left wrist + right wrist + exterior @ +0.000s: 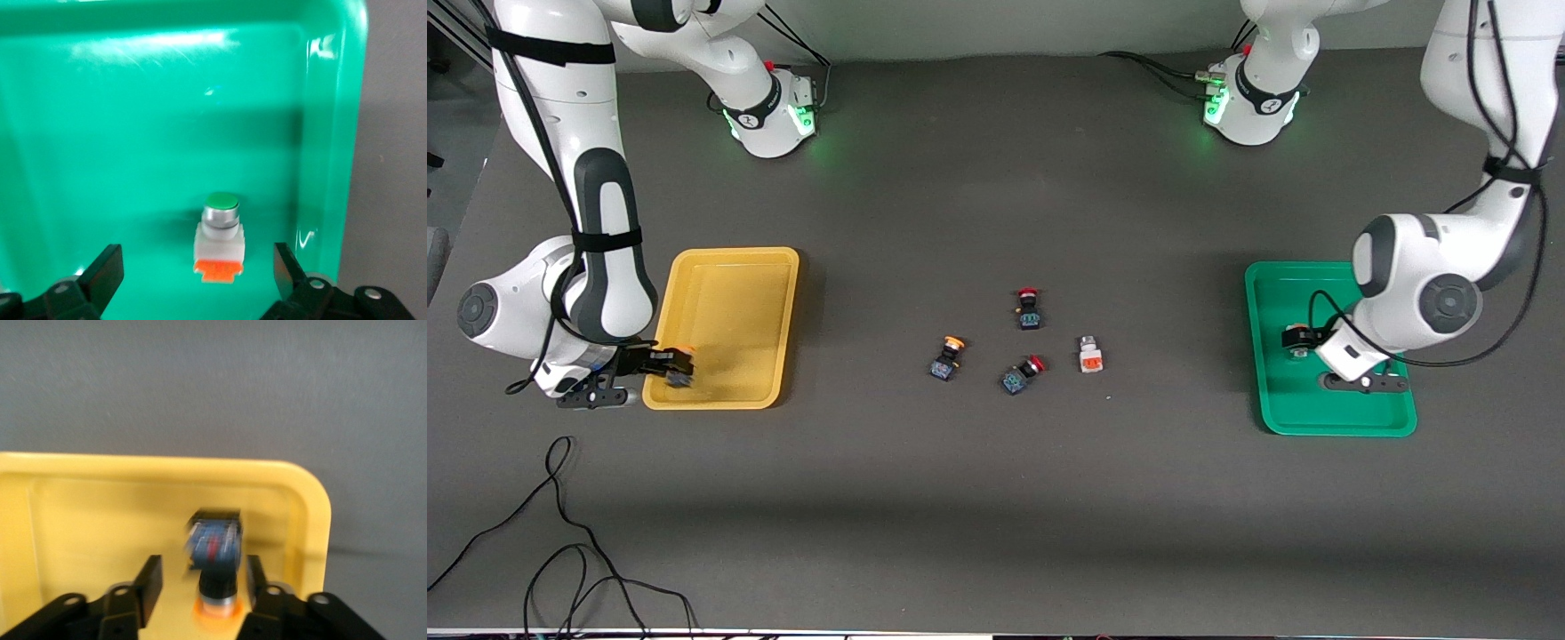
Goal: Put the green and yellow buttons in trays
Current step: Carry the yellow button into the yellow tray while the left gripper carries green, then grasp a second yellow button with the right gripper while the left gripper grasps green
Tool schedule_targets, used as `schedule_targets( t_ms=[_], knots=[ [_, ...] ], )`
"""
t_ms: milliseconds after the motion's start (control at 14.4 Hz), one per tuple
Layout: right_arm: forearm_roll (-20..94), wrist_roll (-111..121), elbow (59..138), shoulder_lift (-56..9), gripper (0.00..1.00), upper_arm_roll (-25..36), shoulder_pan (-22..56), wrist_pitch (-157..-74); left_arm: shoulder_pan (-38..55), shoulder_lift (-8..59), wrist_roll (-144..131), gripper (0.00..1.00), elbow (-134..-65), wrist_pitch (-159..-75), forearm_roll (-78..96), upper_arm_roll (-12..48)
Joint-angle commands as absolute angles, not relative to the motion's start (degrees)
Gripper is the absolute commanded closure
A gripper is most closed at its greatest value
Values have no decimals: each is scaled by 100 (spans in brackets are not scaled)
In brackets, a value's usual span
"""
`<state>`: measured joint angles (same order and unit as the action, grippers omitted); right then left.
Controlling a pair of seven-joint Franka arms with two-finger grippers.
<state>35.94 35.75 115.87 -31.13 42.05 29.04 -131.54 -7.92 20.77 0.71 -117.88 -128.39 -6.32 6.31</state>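
Observation:
My right gripper is open over the corner of the yellow tray nearest the front camera. A yellow-capped button with a black-blue body sits blurred between its fingers, with a gap on one side. My left gripper is open above the green tray. A white-grey button with a green cap and orange block rests on the tray floor between its spread fingers. Another yellow-capped button and another white-grey button lie mid-table.
Two red-capped black switches lie among the mid-table buttons. A black cable loops on the table nearer the front camera at the right arm's end.

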Motion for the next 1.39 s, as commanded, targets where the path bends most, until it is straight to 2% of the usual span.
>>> schedule_targets(
  t_ms=[0,139,347,554,901,1040,1178,1317],
  knots=[
    [3709,3683,11391,-2997,0,4254,2918,-12921,-861,1837,360,0,-10561,-11221,-660,686],
    [3631,3674,11102,-2979,0,4446,2979,-12509,-861,1846,369,0,-9803,-10654,-607,694],
    [3218,3656,10619,-2831,0,4657,2988,-11981,-791,1837,194,0,-9335,-10574,-318,721],
    [2875,3621,9934,-2742,0,4842,2997,-11191,-433,1854,-629,0,-9220,-10599,-176,913],
    [2365,2719,8581,-2602,0,4791,3006,-9680,991,2108,-2378,0,-9220,-11037,-193,923],
    [2233,2034,8062,-2488,0,4493,2945,-8898,1526,2232,-3274,0,-9220,-11179,-185,923],
    [1866,1095,7850,-2208,0,3819,2770,-8605,1914,2320,-3978,0,-9246,-11259,-176,923],
    [1146,189,7936,-1716,0,2363,2192,-8569,2135,2452,-4270,0,-9272,-11398,-150,923]
  ],
)
